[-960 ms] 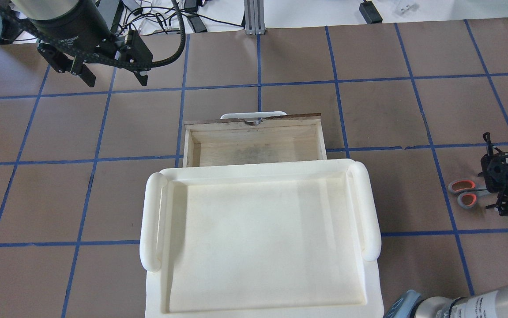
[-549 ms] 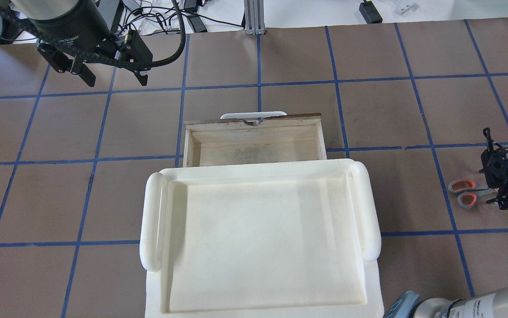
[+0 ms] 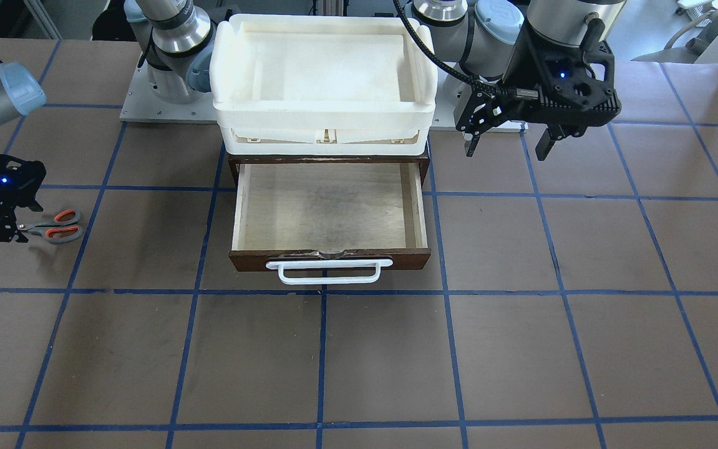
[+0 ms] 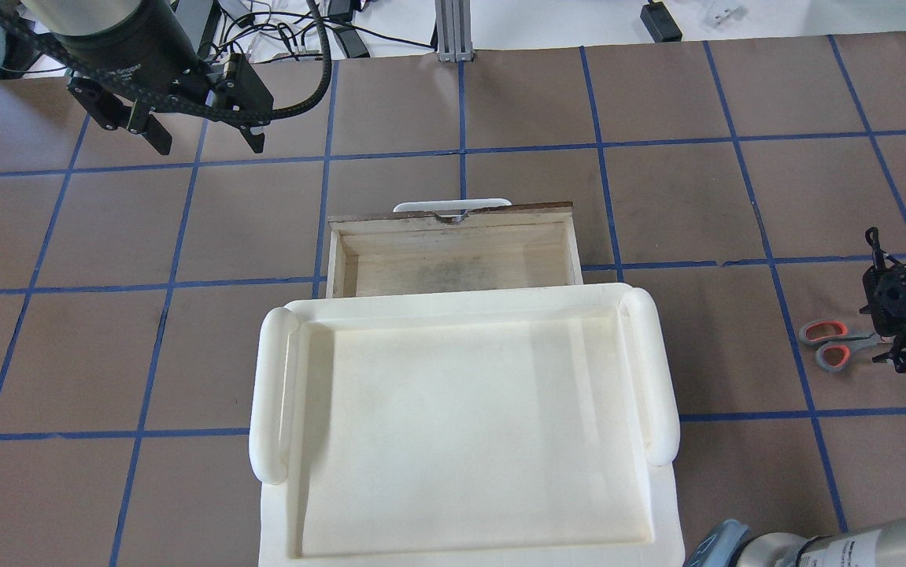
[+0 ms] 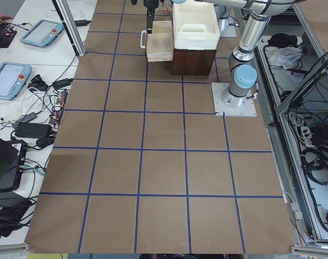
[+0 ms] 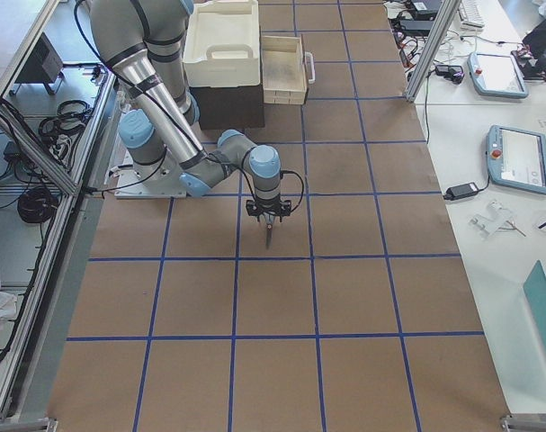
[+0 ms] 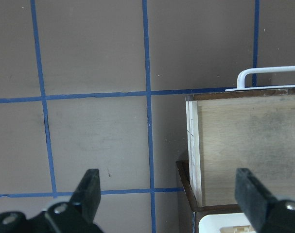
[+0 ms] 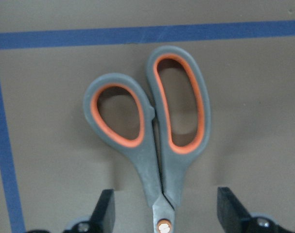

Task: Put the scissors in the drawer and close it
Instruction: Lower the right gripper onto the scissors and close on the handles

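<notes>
The scissors (image 4: 834, 344) lie flat on the brown table at the far right, grey handles with orange loops toward the drawer; they also show in the right wrist view (image 8: 152, 131) and the front view (image 3: 53, 226). My right gripper (image 4: 900, 335) is open, low over the blades, one finger on each side near the pivot (image 8: 163, 226). The dark wooden drawer (image 4: 453, 264) stands pulled open and empty, white bar handle (image 3: 329, 272) at its front. My left gripper (image 4: 205, 135) is open and empty, up above the table to the drawer's far left.
A large white plastic tray (image 4: 271, 394) sits on the brown cabinet the drawer comes out of. Cables and a metal post (image 4: 453, 31) line the far table edge. Blue tape lines grid the table.
My right gripper has risen slightly over the scissors. The scissors, the drawer and the left arm have not moved.
</notes>
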